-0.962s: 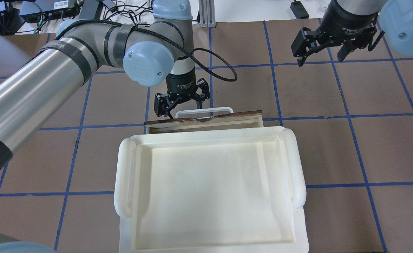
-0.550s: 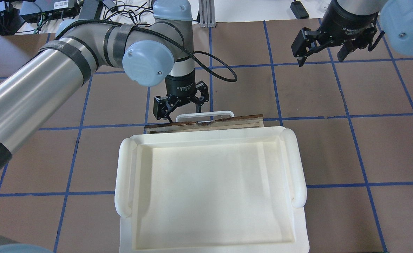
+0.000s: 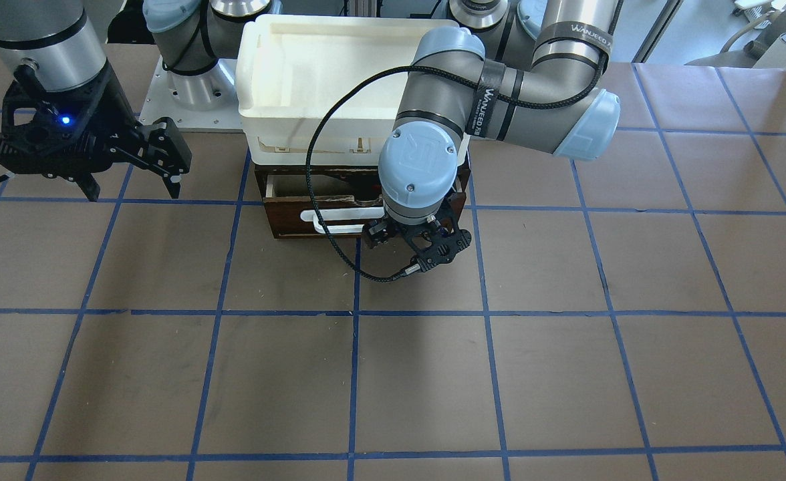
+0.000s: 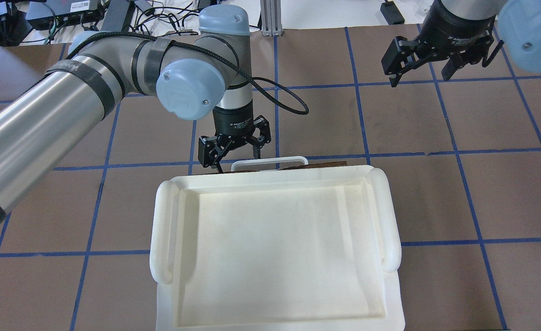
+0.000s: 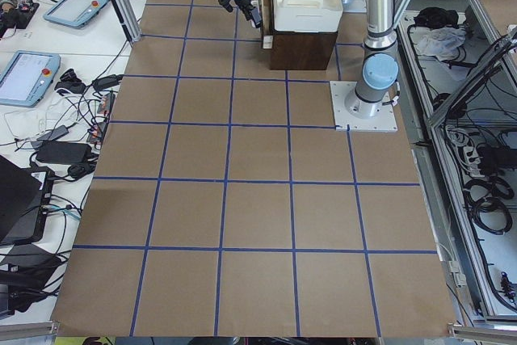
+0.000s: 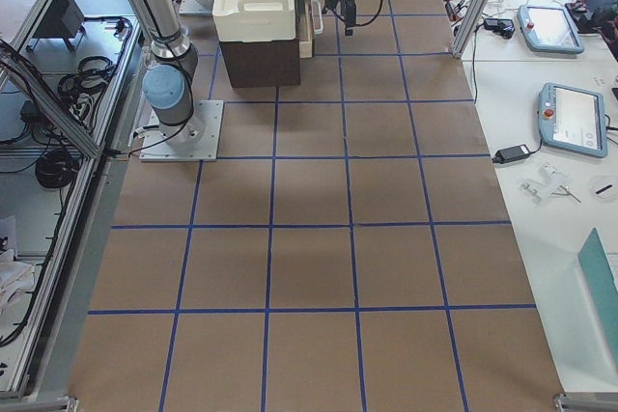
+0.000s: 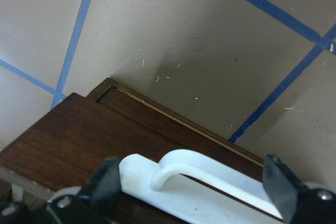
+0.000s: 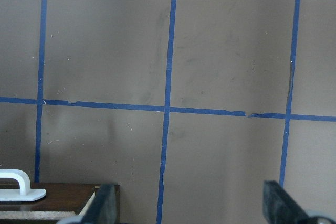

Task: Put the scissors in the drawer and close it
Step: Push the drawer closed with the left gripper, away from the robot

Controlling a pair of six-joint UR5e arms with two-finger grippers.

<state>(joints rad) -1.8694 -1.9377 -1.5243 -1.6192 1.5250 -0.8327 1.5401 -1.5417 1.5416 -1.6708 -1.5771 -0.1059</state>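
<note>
The dark brown drawer (image 3: 293, 224) with its white bar handle (image 3: 336, 219) sits under a white tray and is pushed almost fully in. In the overhead view only a brown sliver (image 4: 328, 164) and the handle (image 4: 269, 161) show. A thin pale strip of its interior (image 3: 289, 187) still shows from the front. My left gripper (image 4: 233, 151) is open against the drawer front. Its fingers (image 7: 107, 182) straddle the handle (image 7: 210, 174). My right gripper (image 4: 420, 70) is open and empty, hovering at the far right. The scissors show in no view.
A large white plastic tray (image 4: 161, 230) sits on top of the brown cabinet (image 6: 259, 60) that holds the drawer. The brown table has a blue tape grid. Cables and devices lie past the far edge (image 4: 45, 14). The right wrist view shows a drawer corner (image 8: 58, 195).
My left gripper has moved toward the robot and the drawer has slid in with it. The pale interior strip seen from overhead is gone. The right arm has not moved.
</note>
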